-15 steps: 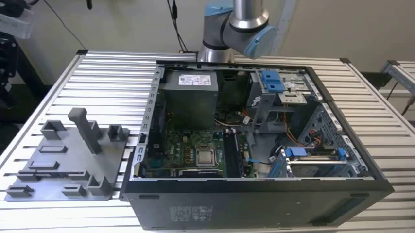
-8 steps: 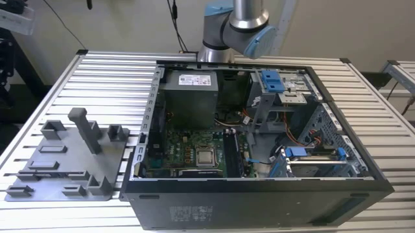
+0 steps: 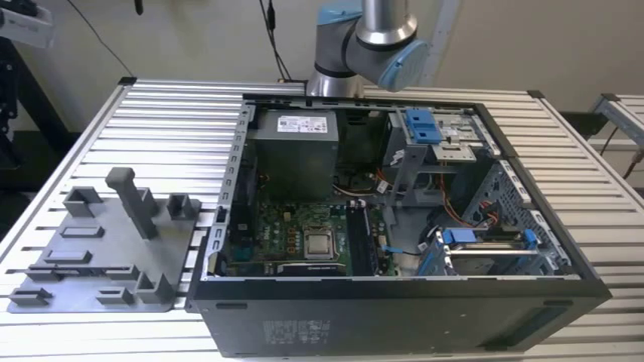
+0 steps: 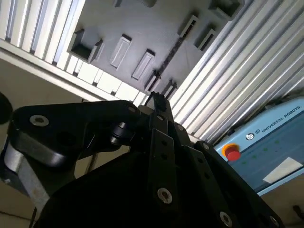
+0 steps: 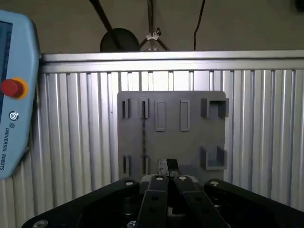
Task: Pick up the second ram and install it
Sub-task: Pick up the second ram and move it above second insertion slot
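The second ram (image 5: 143, 137) is a thin dark stick standing on edge in a slot row of the grey holder tray (image 5: 190, 142), also seen as a dark line (image 4: 168, 59) in the second wrist view. My gripper (image 5: 167, 166) hangs high above the tray, apart from the ram, its fingertips (image 4: 156, 100) pressed together with nothing between them. In the exterior view the tray (image 3: 101, 279) lies at the left on the slatted table, and the arm's joint (image 3: 367, 34) shows at the top.
The open computer case (image 3: 403, 302) fills the exterior view's middle and right, with its motherboard (image 3: 292, 234) and blue drive brackets (image 3: 423, 124) exposed. A grey upright post (image 3: 131, 200) rises from the tray. A teach pendant with a red button (image 5: 12, 88) lies beside the table.
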Controlling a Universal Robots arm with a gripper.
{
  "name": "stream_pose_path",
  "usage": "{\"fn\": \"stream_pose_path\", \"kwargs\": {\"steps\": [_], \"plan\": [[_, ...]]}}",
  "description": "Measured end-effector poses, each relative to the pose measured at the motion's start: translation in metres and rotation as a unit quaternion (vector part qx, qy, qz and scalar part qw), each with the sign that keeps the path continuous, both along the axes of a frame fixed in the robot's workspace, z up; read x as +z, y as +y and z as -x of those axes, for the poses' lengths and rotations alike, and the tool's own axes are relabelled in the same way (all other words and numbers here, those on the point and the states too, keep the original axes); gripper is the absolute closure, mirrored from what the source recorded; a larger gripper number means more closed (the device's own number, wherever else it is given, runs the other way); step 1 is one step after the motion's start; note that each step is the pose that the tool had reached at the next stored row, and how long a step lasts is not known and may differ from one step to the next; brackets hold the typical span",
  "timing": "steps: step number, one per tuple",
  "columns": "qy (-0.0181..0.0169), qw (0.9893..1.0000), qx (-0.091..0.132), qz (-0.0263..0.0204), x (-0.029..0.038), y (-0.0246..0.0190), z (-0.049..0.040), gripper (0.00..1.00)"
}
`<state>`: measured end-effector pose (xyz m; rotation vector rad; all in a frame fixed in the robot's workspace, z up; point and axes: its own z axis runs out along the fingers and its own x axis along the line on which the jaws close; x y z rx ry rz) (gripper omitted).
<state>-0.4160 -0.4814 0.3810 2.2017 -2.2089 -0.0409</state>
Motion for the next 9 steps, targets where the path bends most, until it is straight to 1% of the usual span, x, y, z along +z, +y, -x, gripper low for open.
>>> {"fn": "stream_pose_path", "kwargs": {"steps": [2, 9], "plan": [[0.0, 1.0, 0.008, 0.0, 0.0, 0.0, 0.0, 0.89], [0.0, 0.9999, 0.015, 0.0, 0.0, 0.0, 0.0, 0.89]]}}
